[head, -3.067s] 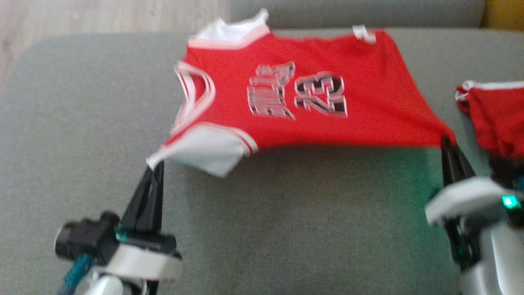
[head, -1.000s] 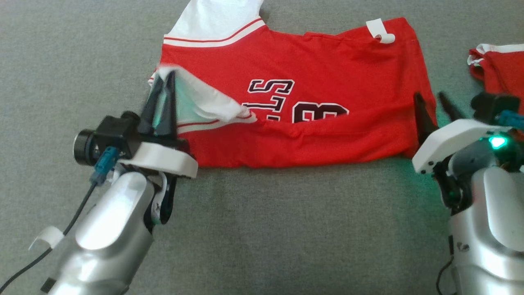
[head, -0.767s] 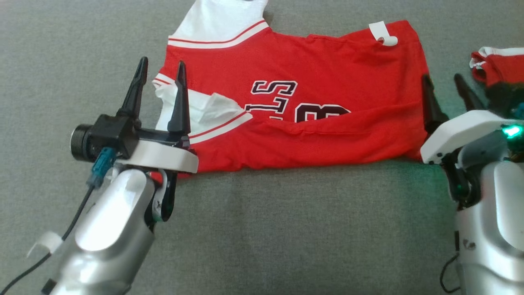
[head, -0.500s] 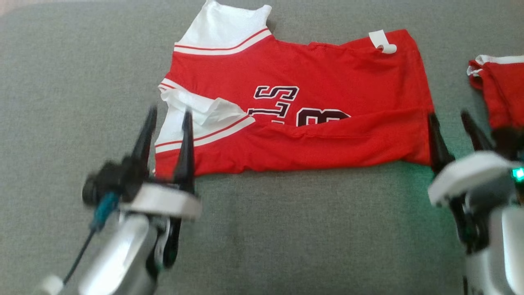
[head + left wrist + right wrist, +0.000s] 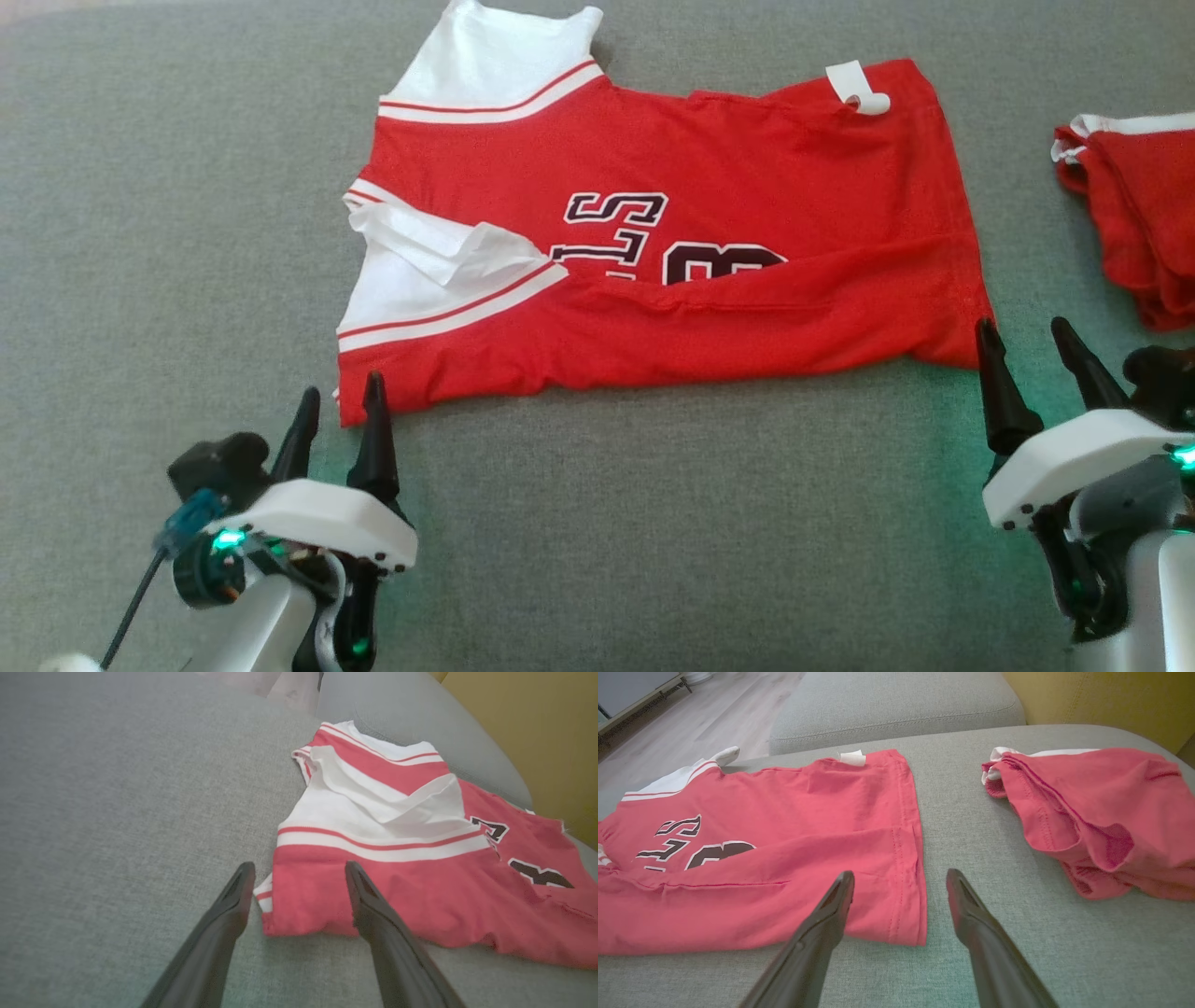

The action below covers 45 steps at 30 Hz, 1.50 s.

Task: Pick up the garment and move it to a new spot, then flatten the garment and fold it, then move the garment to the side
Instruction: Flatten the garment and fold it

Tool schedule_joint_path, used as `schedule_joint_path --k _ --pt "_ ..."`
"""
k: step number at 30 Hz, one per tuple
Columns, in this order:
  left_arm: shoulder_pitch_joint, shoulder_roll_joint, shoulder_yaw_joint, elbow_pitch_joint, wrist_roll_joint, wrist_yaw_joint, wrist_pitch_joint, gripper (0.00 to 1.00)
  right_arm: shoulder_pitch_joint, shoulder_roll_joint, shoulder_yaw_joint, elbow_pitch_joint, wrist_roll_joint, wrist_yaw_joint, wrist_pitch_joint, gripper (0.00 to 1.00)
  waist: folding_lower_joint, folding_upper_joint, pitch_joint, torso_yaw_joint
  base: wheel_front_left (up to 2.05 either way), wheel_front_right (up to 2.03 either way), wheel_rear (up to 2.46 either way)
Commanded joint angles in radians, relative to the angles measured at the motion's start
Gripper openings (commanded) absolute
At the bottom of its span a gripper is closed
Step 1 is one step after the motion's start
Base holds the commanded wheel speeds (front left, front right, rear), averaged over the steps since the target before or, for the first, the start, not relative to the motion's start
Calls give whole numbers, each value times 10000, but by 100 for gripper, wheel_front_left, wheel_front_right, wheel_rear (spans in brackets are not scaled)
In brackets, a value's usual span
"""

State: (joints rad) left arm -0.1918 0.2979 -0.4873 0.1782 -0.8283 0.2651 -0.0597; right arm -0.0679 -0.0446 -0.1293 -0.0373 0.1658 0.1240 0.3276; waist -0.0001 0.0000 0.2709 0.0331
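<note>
- Your left gripper [image 5: 342, 390] sits low over the near left part of the seat cushion [image 5: 653, 523]. Its two dark fingers are spread wide, grip nothing and point toward the far edge.
- Your right gripper [image 5: 1020, 327] sits over the near right part, fingers equally spread and empty, tips leaning slightly left.
- Your left forearm [image 5: 252, 625] and right forearm [image 5: 1162, 607] rise from below, each with a green light lit at the wrist.

The left end effector [image 5: 342, 390] and right end effector [image 5: 1020, 329] have released the red-and-white numbered basketball jersey [image 5: 747, 168], spread their fingers and drawn back off its near edge, leaving it folded on the grey fabric cushion [image 5: 597, 523].
</note>
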Motion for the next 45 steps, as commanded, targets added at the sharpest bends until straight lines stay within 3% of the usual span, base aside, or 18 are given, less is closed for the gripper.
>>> schedule_joint_path --k 1,7,8,11,12,24,26,27,28,37,45 --pt "-330 143 308 -136 -27 1 102 100 -207 -56 255 -356 20 67 60 100 1 0 54 -28 0 0 0" --pt "-549 -50 208 341 -332 -146 505 100 -592 -56 241 120 52 67 132 100 1 0 223 -74 0 0 0" --pt "-601 -74 203 424 -352 -170 520 89 -682 -56 236 240 60 67 127 100 1 0 252 -76 0 0 0" --pt "-826 -198 158 713 -421 -309 544 10 -1006 -56 230 710 84 67 75 100 1 0 344 -57 0 0 0" --pt "-890 -221 134 769 -409 -355 523 0 -1060 -56 227 811 100 67 72 100 1 0 361 -46 0 0 0" --pt "-1136 -193 117 450 -55 -428 -132 0 -1298 -56 260 2092 217 67 233 98 1 0 340 167 0 0 0" --pt "-1119 -142 126 262 -5 -408 -201 0 -1368 -56 303 2288 342 67 235 43 1 0 333 200 0 0 0" --pt "-1108 -113 137 164 23 -386 -237 0 -1404 -56 312 2361 377 67 203 28 1 0 322 211 0 0 0" --pt "-1093 -78 137 64 51 -368 -255 0 -1455 -56 296 2397 439 67 112 0 1 0 297 219 0 0 0" --pt "-409 644 25 -1606 398 -105 -124 0 -1145 -56 -316 1814 797 67 -9 0 1 0 -368 306 0 0 0" --pt "1803 1295 -316 -3740 386 744 413 0 1238 -56 -737 -218 1066 67 1050 0 1 0 -807 490 0 0 0"
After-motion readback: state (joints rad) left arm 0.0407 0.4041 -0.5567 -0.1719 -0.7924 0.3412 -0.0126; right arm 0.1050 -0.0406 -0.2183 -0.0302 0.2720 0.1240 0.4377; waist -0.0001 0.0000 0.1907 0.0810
